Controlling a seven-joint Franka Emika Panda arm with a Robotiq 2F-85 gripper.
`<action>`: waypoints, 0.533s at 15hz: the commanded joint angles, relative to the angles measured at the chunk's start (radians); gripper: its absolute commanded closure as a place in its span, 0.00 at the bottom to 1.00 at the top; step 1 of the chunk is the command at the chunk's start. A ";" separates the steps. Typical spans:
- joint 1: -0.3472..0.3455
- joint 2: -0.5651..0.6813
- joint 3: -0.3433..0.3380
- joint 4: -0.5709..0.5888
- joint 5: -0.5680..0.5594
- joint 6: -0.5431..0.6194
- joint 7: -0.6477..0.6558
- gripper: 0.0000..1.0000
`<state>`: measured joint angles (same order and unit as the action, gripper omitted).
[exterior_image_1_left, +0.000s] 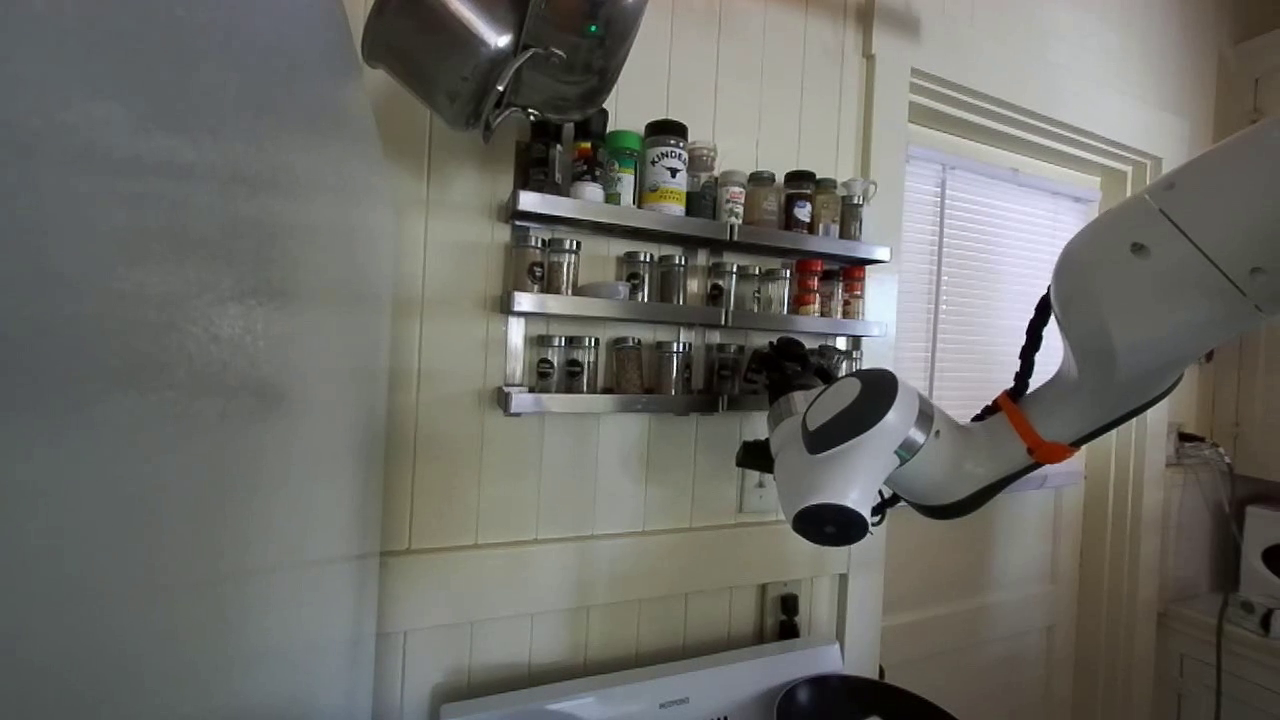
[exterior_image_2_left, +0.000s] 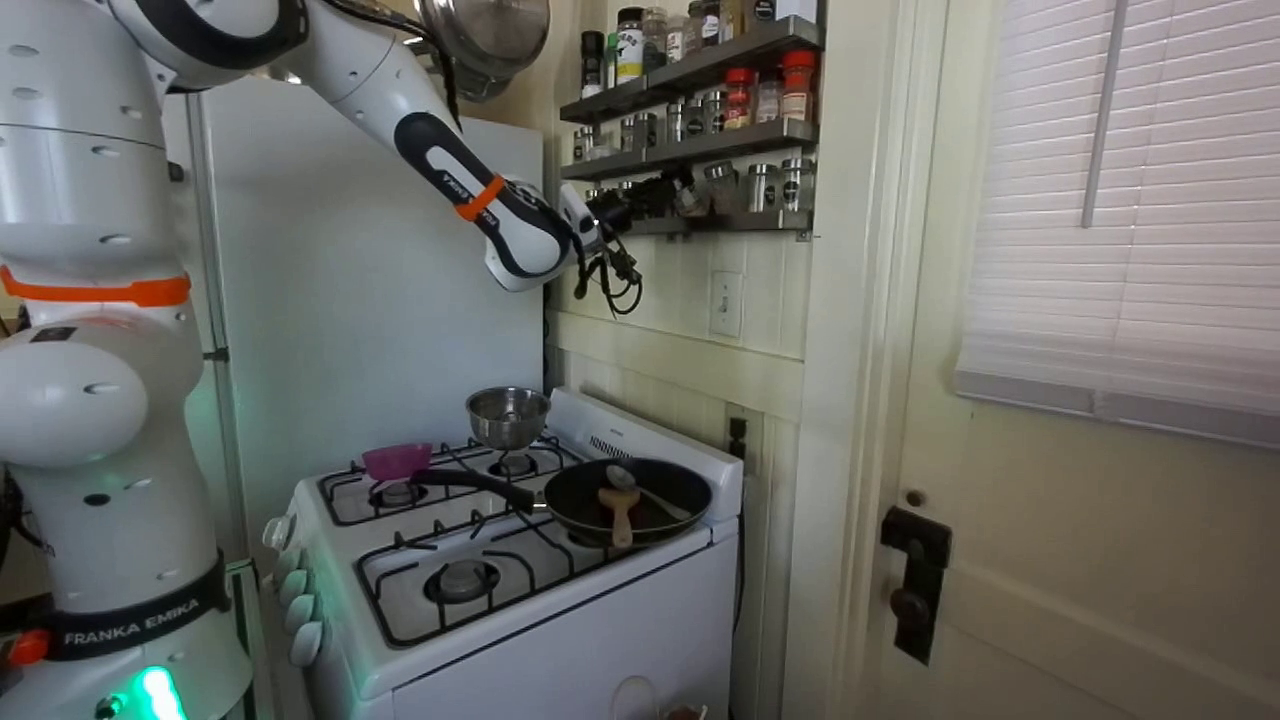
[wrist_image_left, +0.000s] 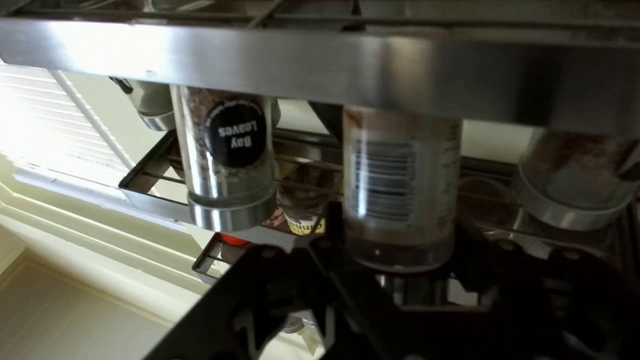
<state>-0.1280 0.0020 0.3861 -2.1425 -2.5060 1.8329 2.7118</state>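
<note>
Jar with a pale barcode label (wrist_image_left: 402, 180) is sitting at the bottom shelf (exterior_image_1_left: 620, 402), and its base is hiding behind that shelf's front rail (wrist_image_left: 300, 65) in my upside-down wrist view, so I am not making out whether it is touching underneath. My gripper (wrist_image_left: 401, 235) is clamping this jar from both sides, near its upper end. I am reaching it with the white arm (exterior_image_1_left: 860, 450) in front of the bottom shelf, toward the end by the door (exterior_image_2_left: 1080, 620). On the bottom shelf, a Bay Leaves jar (wrist_image_left: 232, 150) is standing near it on the door side, and a silver-lidded jar (wrist_image_left: 575, 175) is standing on its opposite side. Above the bottom shelf, the middle shelf (exterior_image_1_left: 610, 308) is carrying red-capped jars (exterior_image_1_left: 808, 290), and the top shelf (exterior_image_1_left: 620, 218) is carrying a black-capped bottle (exterior_image_1_left: 665, 180). Higher above the bottom shelf, metal pots (exterior_image_1_left: 450, 60) are hanging. Below the bottom shelf, a light switch (exterior_image_2_left: 726, 303) is showing, and farther down a stove (exterior_image_2_left: 560, 640) is bearing a black frying pan (exterior_image_2_left: 575, 495), a metal bowl (exterior_image_2_left: 508, 432) and a pink bowl (exterior_image_2_left: 398, 462). Past the bottom shelf's door end a window blind (exterior_image_2_left: 1110, 220) is hanging, and past its other end a refrigerator (exterior_image_2_left: 370, 280) is standing.
</note>
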 joint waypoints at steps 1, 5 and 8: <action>0.118 0.022 -0.119 0.040 -0.006 0.043 0.010 0.75; 0.173 0.033 -0.179 0.083 -0.006 0.085 0.006 0.75; 0.180 0.041 -0.215 0.113 -0.007 0.129 0.009 0.75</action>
<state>0.0331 0.0276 0.2171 -2.0707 -2.5059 1.9030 2.7063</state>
